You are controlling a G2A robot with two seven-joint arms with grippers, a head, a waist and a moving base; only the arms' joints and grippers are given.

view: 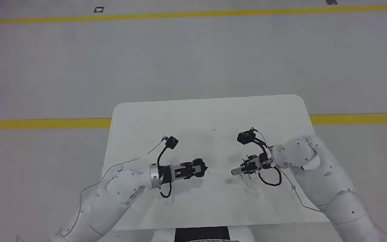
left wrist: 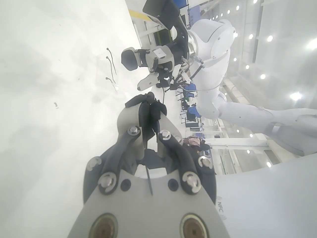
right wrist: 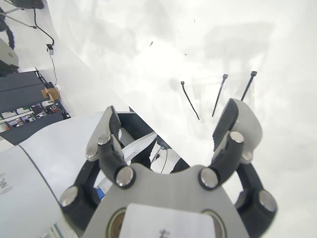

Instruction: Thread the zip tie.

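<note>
Zip tie (left wrist: 148, 177), a thin black strip, is clamped in the closed left gripper (left wrist: 148, 106) over the table (view: 211, 118) middle. Right gripper (right wrist: 171, 112) hangs with jaws apart above three loose black ties (right wrist: 190, 100) lying flat, right of centre.

The top camera looked straight down on the white surface (view: 211, 115) from well above. Both wrist cameras looked close across it, sharing the three loose zip ties (right wrist: 190, 100).

Large lab hall: yellow floor lines (view: 193, 13), ceiling spotlights (left wrist: 296, 96), workstations (left wrist: 191, 115).
</note>
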